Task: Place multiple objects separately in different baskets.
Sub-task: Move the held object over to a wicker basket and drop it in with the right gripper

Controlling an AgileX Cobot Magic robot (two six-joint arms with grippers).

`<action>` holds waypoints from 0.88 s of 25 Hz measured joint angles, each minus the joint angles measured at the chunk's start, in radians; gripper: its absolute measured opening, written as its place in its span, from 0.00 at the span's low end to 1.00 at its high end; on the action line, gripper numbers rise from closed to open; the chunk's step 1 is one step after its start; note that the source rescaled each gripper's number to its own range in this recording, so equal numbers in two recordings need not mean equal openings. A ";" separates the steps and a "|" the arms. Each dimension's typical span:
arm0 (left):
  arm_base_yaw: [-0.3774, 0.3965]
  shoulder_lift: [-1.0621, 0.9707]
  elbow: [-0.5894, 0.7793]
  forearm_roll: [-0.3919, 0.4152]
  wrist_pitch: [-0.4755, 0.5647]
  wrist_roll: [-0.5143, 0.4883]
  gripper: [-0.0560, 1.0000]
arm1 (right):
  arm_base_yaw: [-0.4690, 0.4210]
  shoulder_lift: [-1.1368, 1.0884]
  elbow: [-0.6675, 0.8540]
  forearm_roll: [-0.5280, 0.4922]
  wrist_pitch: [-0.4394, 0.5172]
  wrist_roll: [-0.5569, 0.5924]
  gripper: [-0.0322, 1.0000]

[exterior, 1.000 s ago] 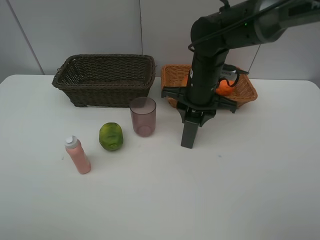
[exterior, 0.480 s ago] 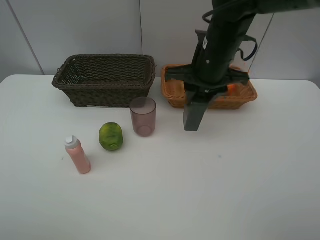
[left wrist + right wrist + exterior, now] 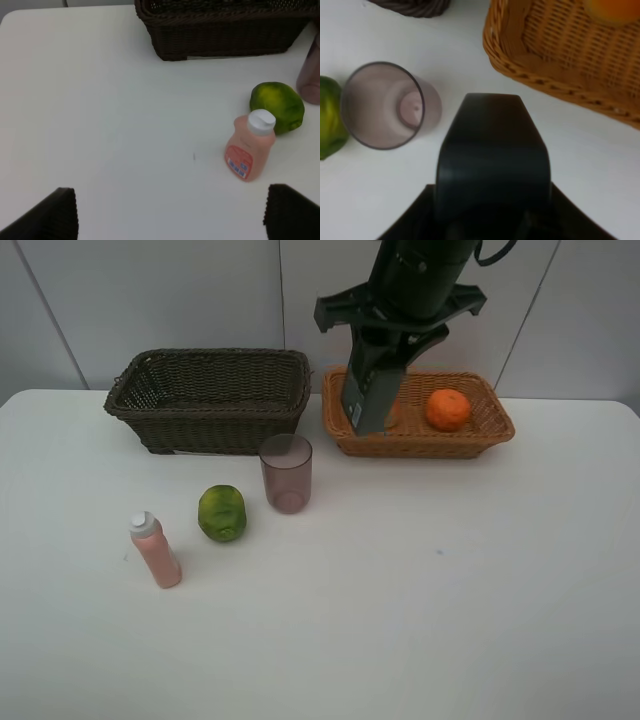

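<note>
The right hand [image 3: 367, 420] is shut tight and holds a flat dark grey object; it hangs in the air by the left end of the light basket [image 3: 492, 430]; the orange [image 3: 447, 409] lies inside that basket; the left hand [image 3: 172, 212] is wide open and empty, over the white counter [image 3: 450, 590]; the dark basket [image 3: 210, 400] sits left of the light one; the cup [image 3: 287, 472] stands upright in front of it; the green fruit [image 3: 222, 512] lies near the cup; the pink bottle [image 3: 156, 550] stands near the fruit.
</note>
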 joint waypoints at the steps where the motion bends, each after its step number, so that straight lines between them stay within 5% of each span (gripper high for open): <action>1: 0.000 0.000 0.000 0.000 0.000 0.000 0.97 | 0.007 0.021 -0.038 0.000 0.001 -0.010 0.04; 7: 0.000 0.000 0.000 0.000 0.000 0.000 0.97 | 0.047 0.158 -0.243 0.007 -0.056 -0.051 0.04; 15: 0.000 0.000 0.000 -0.001 0.000 0.000 0.97 | 0.059 0.298 -0.315 0.011 -0.386 -0.051 0.04; 22: 0.000 0.000 0.000 -0.001 0.000 0.000 0.97 | 0.059 0.429 -0.315 0.011 -0.561 -0.051 0.04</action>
